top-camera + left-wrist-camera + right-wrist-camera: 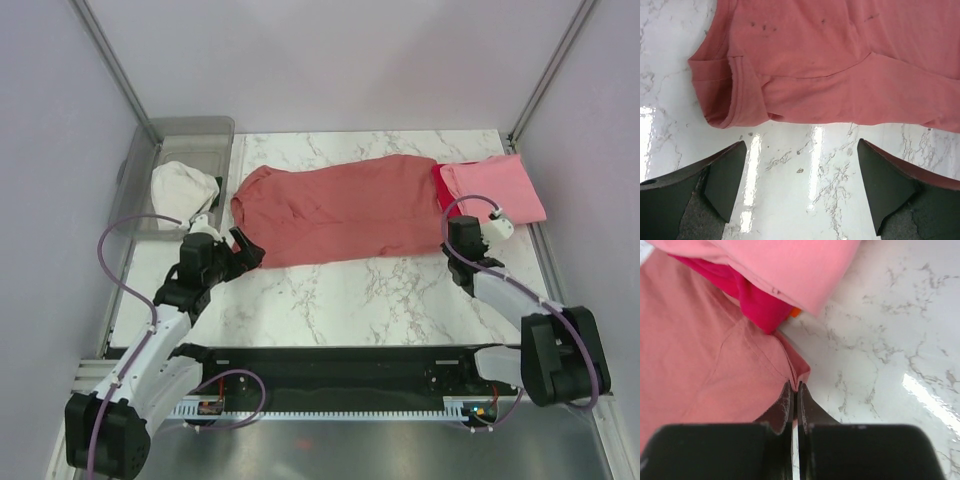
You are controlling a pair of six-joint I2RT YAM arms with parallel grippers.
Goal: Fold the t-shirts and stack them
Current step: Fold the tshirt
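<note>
Cloth judged limp and light in salmon-red t-shirt [340, 210]; right gripper [795, 390] pinched its hem corner [801, 374], left gripper [801, 145] gaped empty, sleeve hem [740, 95] just ahead.

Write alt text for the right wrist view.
The right gripper, fingers closed, pinches the corner of a salmon-red t-shirt spread on a white marble table. Beyond it, a folded light pink t-shirt lies on top of a bright red t-shirt.

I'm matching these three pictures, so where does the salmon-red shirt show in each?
Top view: the salmon-red shirt lies across the middle.
Left wrist: it fills the upper half.
Right wrist: left side, corner pinched by the right gripper.
Shared landmark: the marble tabletop.
</note>
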